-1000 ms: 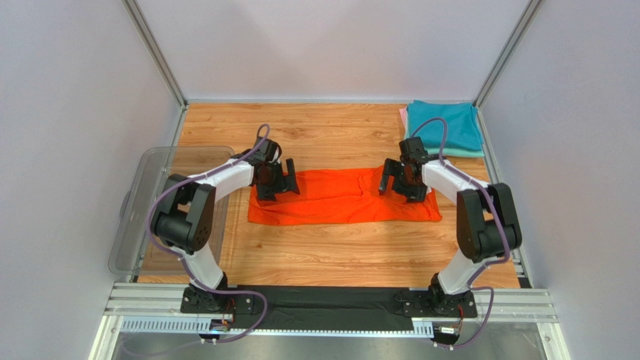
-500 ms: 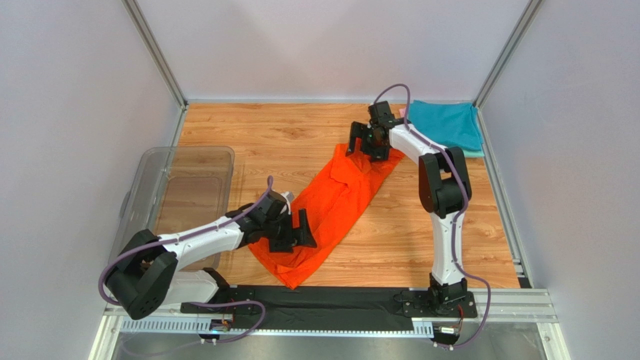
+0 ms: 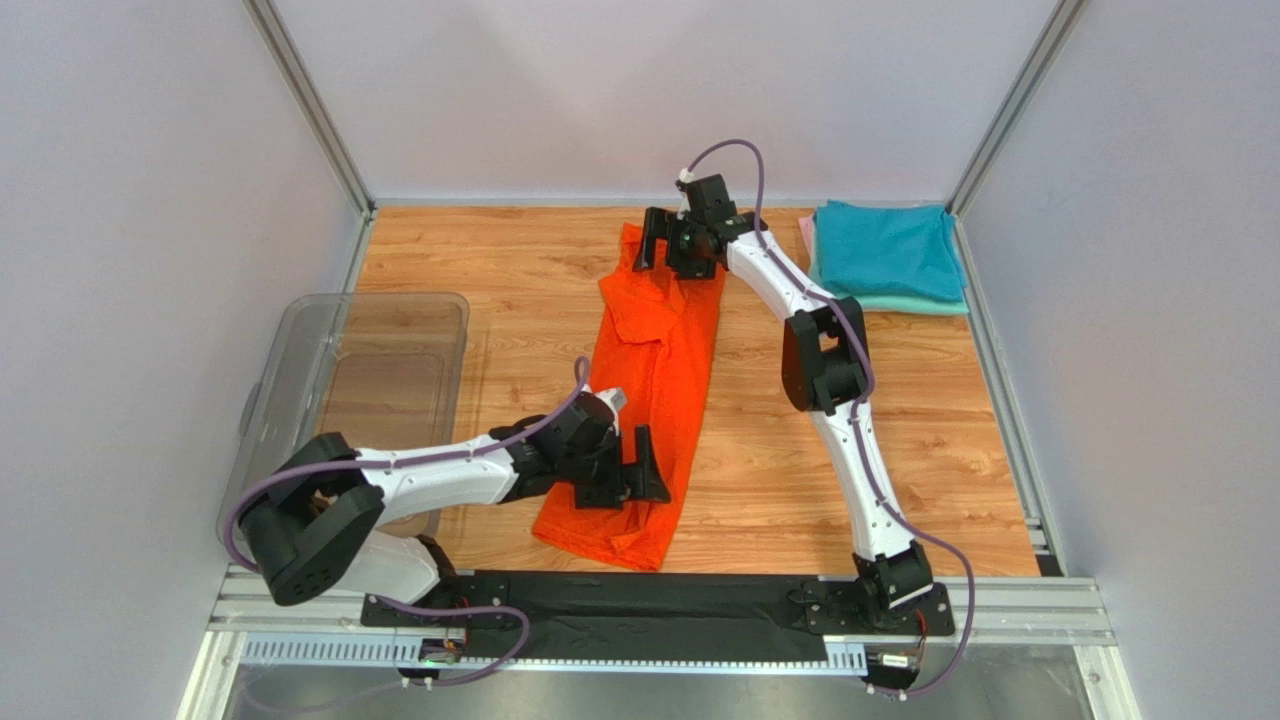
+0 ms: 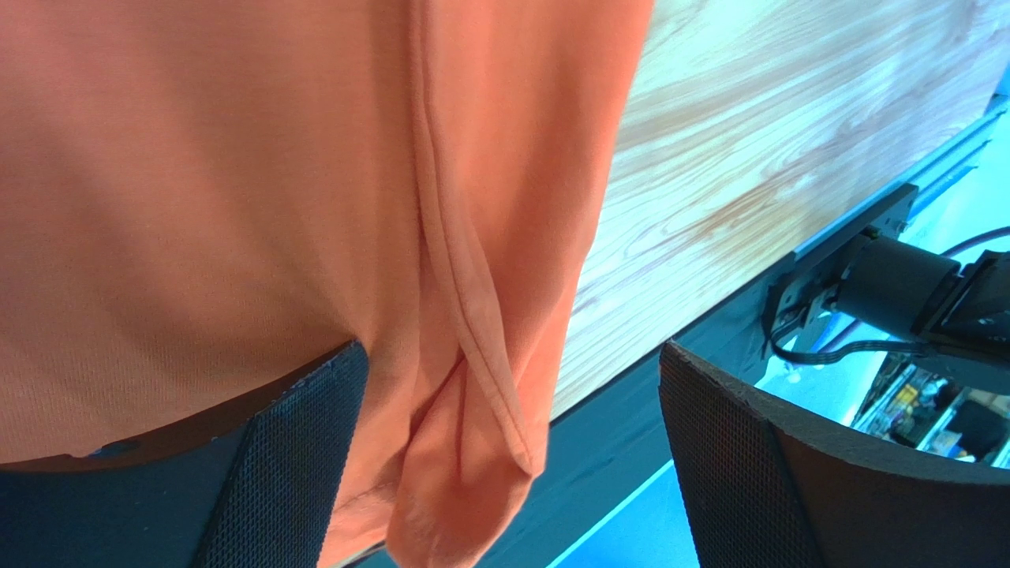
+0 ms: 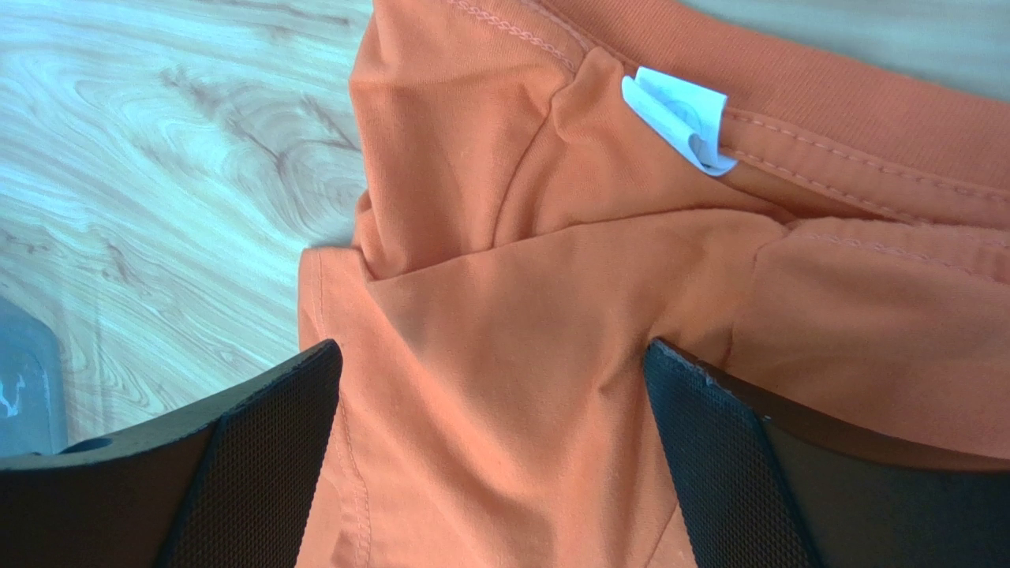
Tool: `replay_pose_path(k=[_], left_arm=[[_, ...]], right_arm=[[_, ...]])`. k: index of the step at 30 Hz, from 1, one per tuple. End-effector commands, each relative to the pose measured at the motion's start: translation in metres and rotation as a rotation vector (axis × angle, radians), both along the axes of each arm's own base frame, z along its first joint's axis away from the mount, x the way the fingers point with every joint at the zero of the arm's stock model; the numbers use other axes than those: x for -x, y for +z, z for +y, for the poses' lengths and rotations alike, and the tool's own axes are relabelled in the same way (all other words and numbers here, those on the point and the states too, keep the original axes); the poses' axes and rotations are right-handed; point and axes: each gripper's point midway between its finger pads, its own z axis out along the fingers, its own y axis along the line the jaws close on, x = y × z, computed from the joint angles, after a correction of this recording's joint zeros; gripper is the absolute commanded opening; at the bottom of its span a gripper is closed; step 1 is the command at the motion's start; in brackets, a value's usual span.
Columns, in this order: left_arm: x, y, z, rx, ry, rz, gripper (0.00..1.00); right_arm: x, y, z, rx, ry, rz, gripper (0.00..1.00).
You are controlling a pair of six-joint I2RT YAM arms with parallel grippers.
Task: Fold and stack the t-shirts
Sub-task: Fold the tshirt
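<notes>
Hovering beside the clear tub (image 3: 323,323), my left tool (image 3: 646,468), jaws apart over the near hem of the orange t-shirt (image 3: 669,360), shirt swung from slanted to nearly lengthwise on the tabletop (image 3: 496,263), my right tool (image 3: 676,258) spread wide at its collar, teal t-shirt (image 3: 890,248) far right.

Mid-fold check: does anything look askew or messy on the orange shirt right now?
Yes. The orange t-shirt lies as a long strip running lengthwise on the table, nearly square to it. Its near end by the left pincer is bunched and doubled over, and fabric puckers below the white neck label. Nothing looks torn.
</notes>
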Motion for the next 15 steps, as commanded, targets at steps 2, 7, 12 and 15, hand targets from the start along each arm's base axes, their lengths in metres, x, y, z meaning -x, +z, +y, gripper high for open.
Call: replay_pose_path(k=[2, 7, 12, 15], left_arm=[[-0.006, -0.008, -0.006, -0.061, -0.004, -0.032, 0.99], [-0.017, 0.015, -0.013, -0.075, -0.012, -0.097, 0.99], [-0.021, 0.043, 0.023, -0.172, 0.047, -0.191, 1.0], [-0.017, 0.055, 0.043, -0.174, 0.086, -0.234, 1.0]], right_arm=[[-0.027, 0.001, 0.0, -0.011, 0.025, -0.117, 1.0], [-0.026, 0.044, -0.001, -0.008, 0.059, -0.176, 1.0], [-0.011, 0.101, -0.018, 0.041, 0.032, -0.232, 1.0], [0.009, 0.138, -0.027, 0.032, 0.016, -0.244, 1.0]])
